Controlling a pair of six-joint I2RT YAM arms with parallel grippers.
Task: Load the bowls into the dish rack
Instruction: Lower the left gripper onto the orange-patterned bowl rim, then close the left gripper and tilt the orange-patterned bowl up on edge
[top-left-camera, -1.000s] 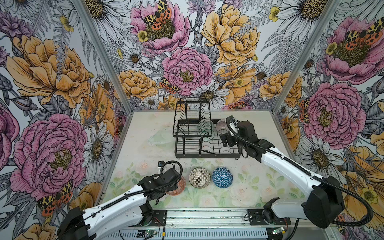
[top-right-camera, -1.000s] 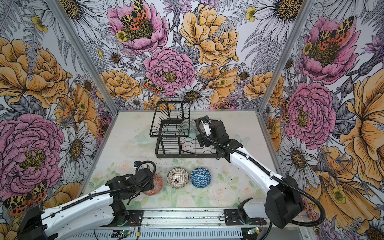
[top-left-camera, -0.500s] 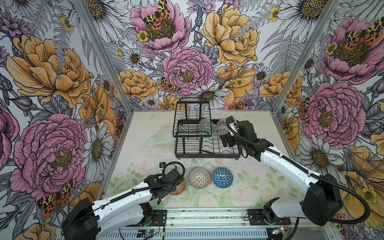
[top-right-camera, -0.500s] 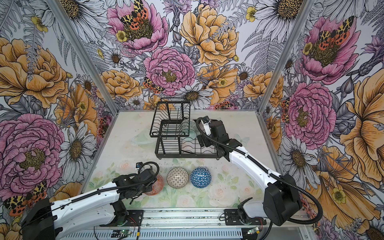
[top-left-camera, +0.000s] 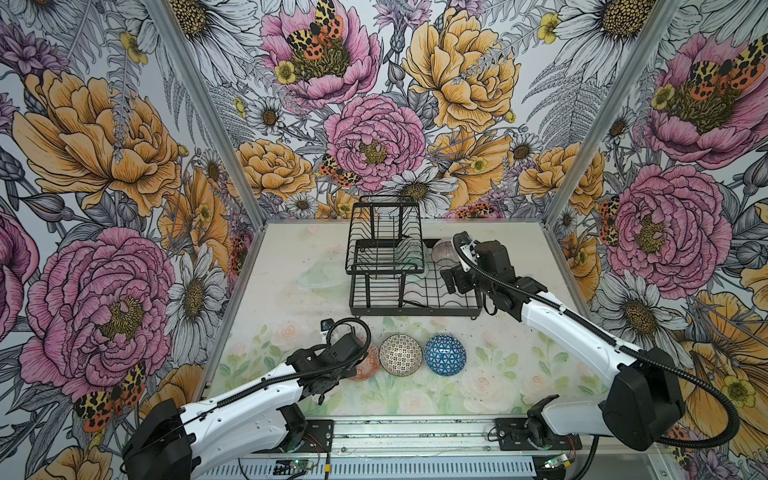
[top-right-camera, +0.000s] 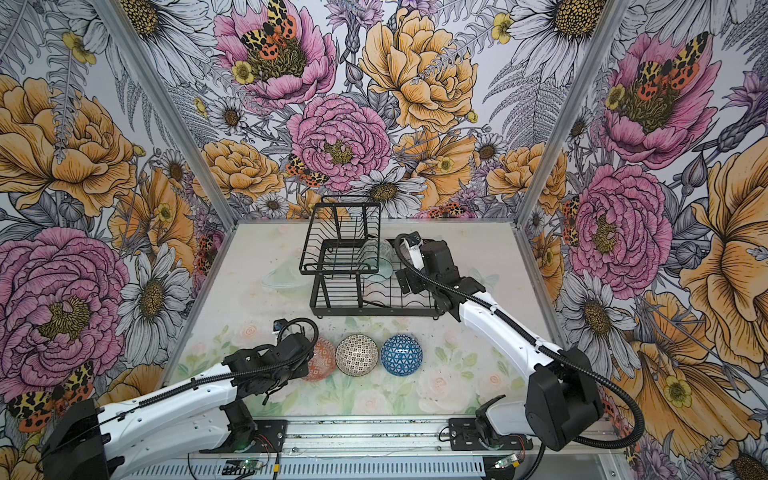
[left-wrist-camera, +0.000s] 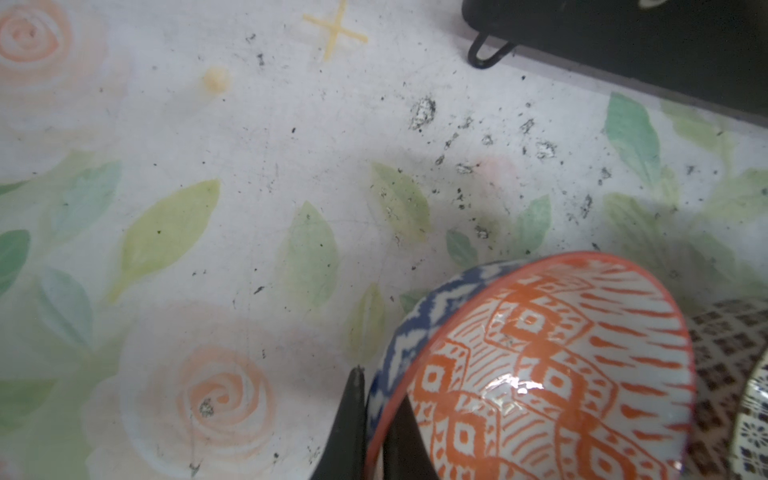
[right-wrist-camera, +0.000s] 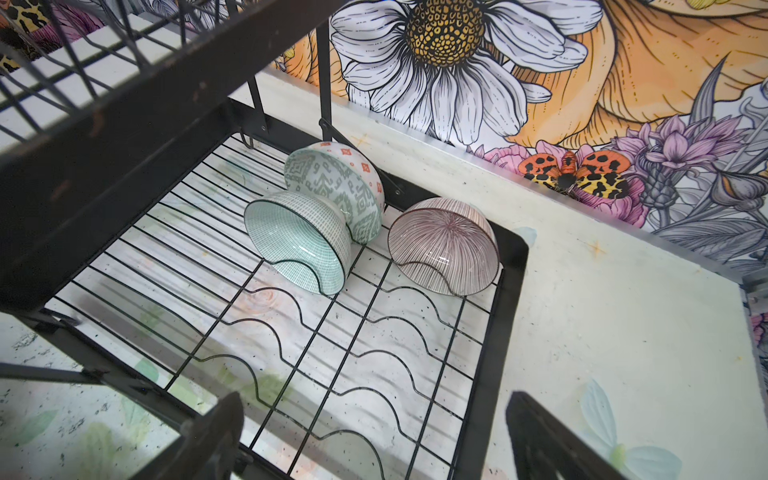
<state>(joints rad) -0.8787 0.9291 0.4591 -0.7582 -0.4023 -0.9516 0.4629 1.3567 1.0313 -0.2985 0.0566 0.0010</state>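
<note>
left gripper (left-wrist-camera: 376, 399) closed tight on the rim of the orange bowl (left-wrist-camera: 552, 374), one finger (left-wrist-camera: 353, 419) on the blue-and-white outer wall, the other inside on the orange pattern. cannot tell whether the bowl has left the table (top-left-camera: 291, 266). in both top views this bowl sits at the left end of a row near the front edge, just beside the mosaic bowl (top-left-camera: 400, 354), with the blue bowl (top-left-camera: 444, 354) next along. right gripper (right-wrist-camera: 374, 399) spread wide and holding nothing, hanging over the base tray of the dish rack (right-wrist-camera: 511, 291). three bowls on their sides at the tray's far end: teal bowl (right-wrist-camera: 299, 241) leaning against the grey-green bowl (right-wrist-camera: 336, 187), pink ribbed bowl (right-wrist-camera: 444, 245) just beside them in the tray corner.
</note>
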